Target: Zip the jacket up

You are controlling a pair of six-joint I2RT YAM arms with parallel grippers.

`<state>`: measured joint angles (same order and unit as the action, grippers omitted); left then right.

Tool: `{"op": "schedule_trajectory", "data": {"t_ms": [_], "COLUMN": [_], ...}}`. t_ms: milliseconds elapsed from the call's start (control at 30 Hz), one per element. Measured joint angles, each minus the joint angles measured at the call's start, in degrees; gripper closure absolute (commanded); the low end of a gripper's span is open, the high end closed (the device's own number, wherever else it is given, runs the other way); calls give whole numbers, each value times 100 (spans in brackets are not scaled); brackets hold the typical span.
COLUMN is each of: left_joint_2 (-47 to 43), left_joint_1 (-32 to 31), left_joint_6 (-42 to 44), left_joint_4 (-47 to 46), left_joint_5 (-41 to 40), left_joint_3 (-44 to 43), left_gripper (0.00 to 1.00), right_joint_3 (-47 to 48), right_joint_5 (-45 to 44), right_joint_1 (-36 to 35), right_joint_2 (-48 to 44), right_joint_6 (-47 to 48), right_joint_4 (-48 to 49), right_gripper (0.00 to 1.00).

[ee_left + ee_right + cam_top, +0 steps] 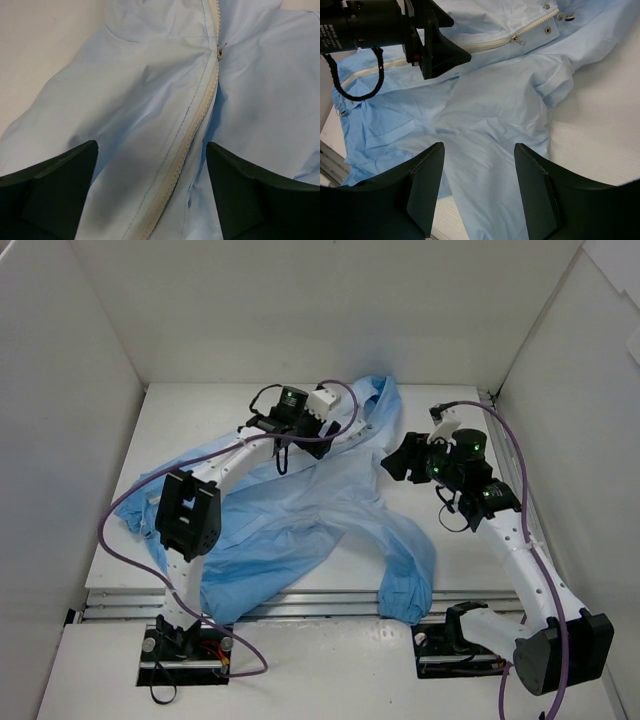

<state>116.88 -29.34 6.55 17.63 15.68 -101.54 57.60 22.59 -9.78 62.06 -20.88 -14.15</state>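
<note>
Over the far middle of the table, the left pincer hangs with its jaws spread wide and nothing between them, straddling the white zipper of the light-blue jacket. The slider sits farther along, towards the collar, apart from both fingers. Closing from this spot would likely pinch tape and thin cloth rather than the pull, bunching the front.

To the right, the right pincer is also open and empty, above the jacket's right side, so nothing pins the garment down. I judge that a tug on the slider could drag the whole jacket along instead of running the teeth, or snag loose fabric in the slider. One sleeve reaches over the near edge of the table. Its weight may pull the jacket nearward and skew the zipper line.
</note>
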Motion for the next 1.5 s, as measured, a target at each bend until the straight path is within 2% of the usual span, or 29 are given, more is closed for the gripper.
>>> {"op": "schedule_trajectory", "data": {"t_ms": [33,100,133,200,233,267,533,767,1033,1500], "left_joint_2": [76,243,317,452,507,551,494,-326,-1405,-1513], "left_joint_1": [-22,-63,-81,-125,-138,-138,-122,61,387,391], "left_joint_6": [35,70,61,57,48,35,-295,-935,-1464,-1814], "left_joint_4": [-4,2,2,4,11,17,26,9,-282,-706], "left_joint_5": [-11,-17,-13,20,55,101,699,1663,2802,3425], "left_joint_3": [-57,-160,-190,-201,-201,-201,-168,35,702,1134], "left_gripper": [36,52,63,74,93,100,100,100,100,100], "right_joint_3": [-9,-9,-9,-7,-4,0,343,839,1134,979], "right_joint_5": [0,-4,-4,-4,-2,-2,24,173,671,1812], "right_joint_1": [0,-4,-4,-4,-4,-7,-37,-44,-11,120], "right_joint_2": [0,2,2,26,50,90,647,1062,1491,2031], "right_joint_6": [4,11,15,28,31,37,138,284,289,-682], "right_joint_4": [-22,-52,-57,-68,-72,-79,-144,-46,490,2116], "right_gripper": [45,45,45,45,45,45,47,49,49,49]}}
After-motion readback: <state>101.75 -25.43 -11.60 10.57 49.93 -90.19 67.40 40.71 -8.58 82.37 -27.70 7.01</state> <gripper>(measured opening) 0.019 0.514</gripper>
